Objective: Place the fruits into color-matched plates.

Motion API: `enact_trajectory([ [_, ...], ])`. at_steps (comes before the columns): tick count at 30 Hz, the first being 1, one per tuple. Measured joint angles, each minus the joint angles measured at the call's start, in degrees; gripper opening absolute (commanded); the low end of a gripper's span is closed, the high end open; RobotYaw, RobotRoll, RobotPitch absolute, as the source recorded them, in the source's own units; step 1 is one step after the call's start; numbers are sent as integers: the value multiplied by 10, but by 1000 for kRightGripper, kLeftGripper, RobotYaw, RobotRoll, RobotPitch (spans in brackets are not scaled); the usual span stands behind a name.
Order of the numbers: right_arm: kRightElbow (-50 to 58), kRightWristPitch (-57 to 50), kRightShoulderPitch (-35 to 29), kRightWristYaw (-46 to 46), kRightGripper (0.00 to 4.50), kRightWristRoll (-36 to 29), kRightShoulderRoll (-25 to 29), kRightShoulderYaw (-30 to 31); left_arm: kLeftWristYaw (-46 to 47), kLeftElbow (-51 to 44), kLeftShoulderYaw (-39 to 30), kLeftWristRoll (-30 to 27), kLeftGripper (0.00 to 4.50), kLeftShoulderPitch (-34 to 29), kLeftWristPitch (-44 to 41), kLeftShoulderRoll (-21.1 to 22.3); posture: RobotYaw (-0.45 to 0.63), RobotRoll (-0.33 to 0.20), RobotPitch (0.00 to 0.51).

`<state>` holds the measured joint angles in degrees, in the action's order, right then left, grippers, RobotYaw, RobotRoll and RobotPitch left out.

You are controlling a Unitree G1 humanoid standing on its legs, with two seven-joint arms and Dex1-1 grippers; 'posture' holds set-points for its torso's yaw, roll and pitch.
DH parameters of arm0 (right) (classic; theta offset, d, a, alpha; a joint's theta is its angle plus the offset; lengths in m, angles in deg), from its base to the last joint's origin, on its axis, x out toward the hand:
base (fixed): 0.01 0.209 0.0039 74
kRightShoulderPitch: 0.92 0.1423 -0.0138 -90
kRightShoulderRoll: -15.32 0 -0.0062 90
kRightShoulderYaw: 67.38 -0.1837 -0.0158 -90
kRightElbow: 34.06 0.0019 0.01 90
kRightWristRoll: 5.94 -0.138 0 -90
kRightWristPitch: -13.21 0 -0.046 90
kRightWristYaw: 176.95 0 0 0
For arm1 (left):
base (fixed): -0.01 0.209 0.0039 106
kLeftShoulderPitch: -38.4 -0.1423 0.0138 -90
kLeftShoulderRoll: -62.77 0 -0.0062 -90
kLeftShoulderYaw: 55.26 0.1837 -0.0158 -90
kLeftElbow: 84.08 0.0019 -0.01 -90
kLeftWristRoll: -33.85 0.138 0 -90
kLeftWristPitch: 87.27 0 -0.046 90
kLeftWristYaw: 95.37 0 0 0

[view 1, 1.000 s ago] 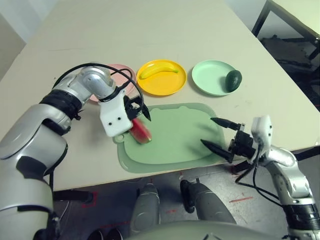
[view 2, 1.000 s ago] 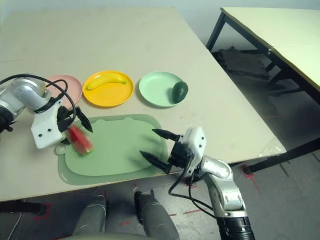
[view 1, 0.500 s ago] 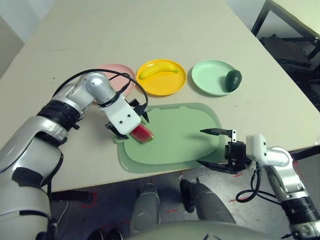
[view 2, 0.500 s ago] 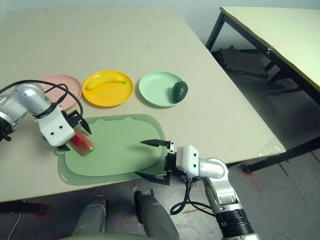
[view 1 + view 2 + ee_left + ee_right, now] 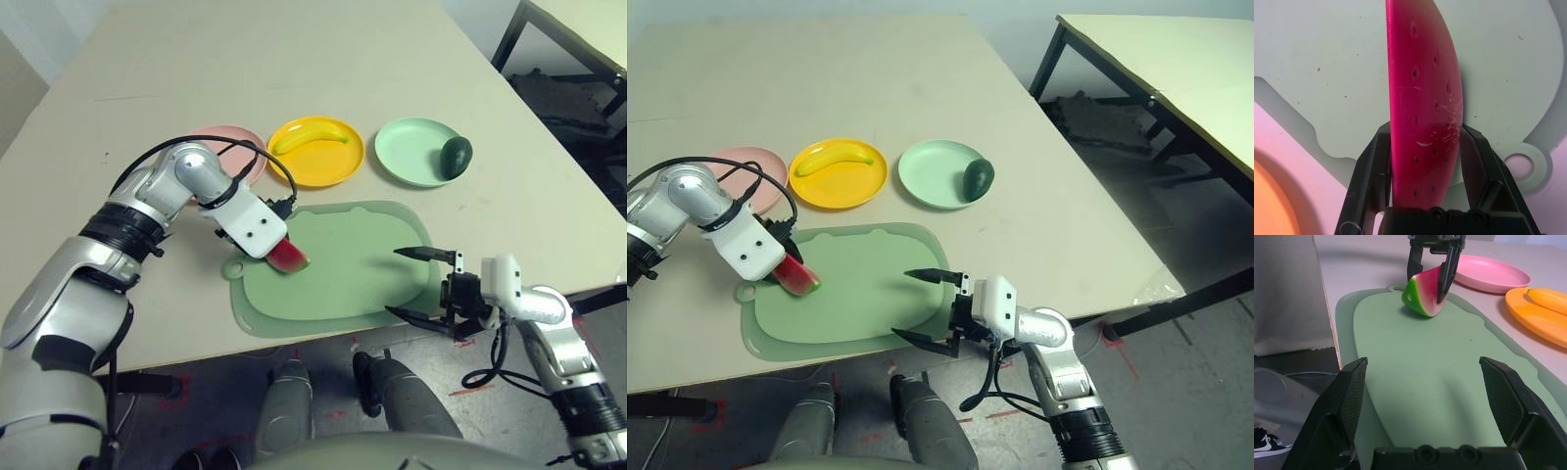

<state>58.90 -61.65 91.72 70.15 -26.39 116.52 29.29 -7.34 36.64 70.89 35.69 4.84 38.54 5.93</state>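
Item: watermelon wedge (image 5: 1425,103), clenched in my left jaws over the green mat (image 5: 343,279). My right jaws (image 5: 1422,367): spread, empty. On plates: banana (image 5: 309,135), yellow (image 5: 323,168); avocado (image 5: 456,157), mint (image 5: 407,157). Pink plate (image 5: 1491,274): beyond the mat.

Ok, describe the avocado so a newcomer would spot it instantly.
On the big beige table, beyond the pale green mat, three round plates form a row. On the rightmost, mint green one, at its right rim, rests the avocado. It is dark green and oval, unlike the yellow banana and red watermelon wedge.
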Motion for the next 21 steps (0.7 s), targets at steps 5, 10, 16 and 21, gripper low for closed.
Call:
enact_trajectory([
  [5,33,-38,-3,-33,4500,-16,-11,2,2,80,-37,15,2088,59,8,3,-24,0,167],
  [10,63,-117,-9,-121,4500,-43,-47,-11,13,181,-65,54,2088,101,31,22,-17,0,169],
  [16,122,-175,-32,-188,4500,-57,-67,-15,50,265,-84,111,2088,135,51,56,-10,0,164],
  [21,166,-206,-36,-229,4500,-59,-75,-13,128,329,-84,177,2088,167,59,78,-13,0,165],
])
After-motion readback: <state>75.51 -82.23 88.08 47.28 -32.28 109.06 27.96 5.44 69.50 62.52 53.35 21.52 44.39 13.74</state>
